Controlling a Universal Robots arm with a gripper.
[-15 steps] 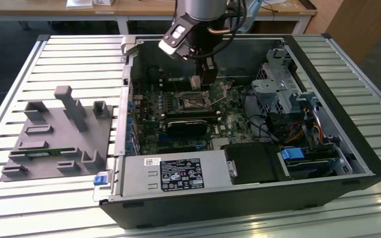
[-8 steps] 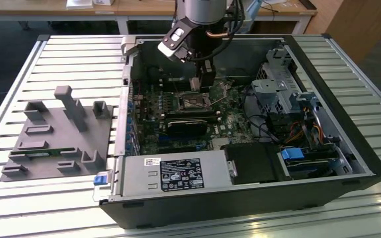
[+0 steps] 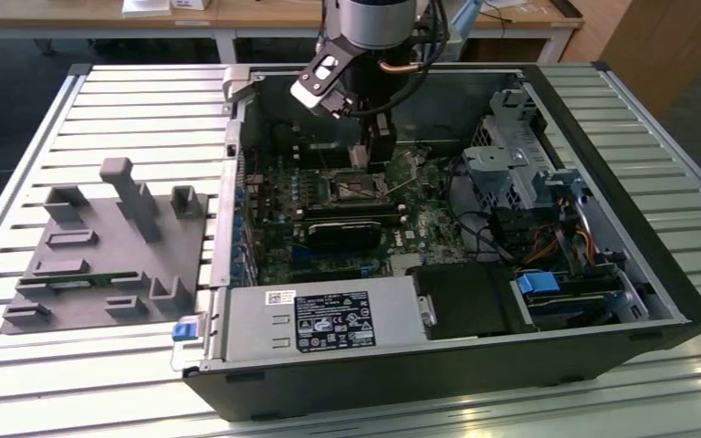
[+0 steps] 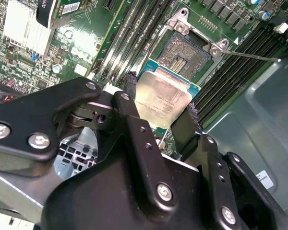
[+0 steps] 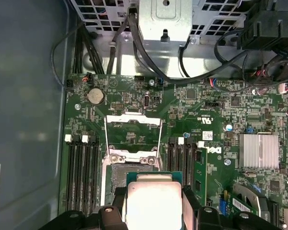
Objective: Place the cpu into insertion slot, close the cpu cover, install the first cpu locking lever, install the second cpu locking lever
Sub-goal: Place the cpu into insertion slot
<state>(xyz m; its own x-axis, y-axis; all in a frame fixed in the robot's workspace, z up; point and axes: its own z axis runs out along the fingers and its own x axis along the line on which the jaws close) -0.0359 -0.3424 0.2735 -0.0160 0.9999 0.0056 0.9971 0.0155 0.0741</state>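
So the arm's down inside the open PC case (image 3: pixel 643 274), which sits on the slatted bench (image 3: pixel 143 100). The fingers (image 4: pixel 182 129) are clamped on the cpu (image 4: pixel 163 98), one black pad on each of two opposite edges, with the dull silver top facing both wrist cameras. It's not seated. In the first wrist view the chip hangs over the near edge of the insertion slot (image 5: pixel 116 175), and most of the dark socket centre is uncovered.

The cpu cover (image 5: pixel 134 120) is swung open on the far side of the slot – you can see green board through its cut-out. A thin metal locking lever (image 4: pixel 254 56) sticks out sideways from one corner of the socket. Long black memory slots (image 5: pixel 81 177) run along both sides.

On the bench at the exterior view's left of the case there's a grey moulded fixture tray (image 3: pixel 107 246), well apart from the arm.
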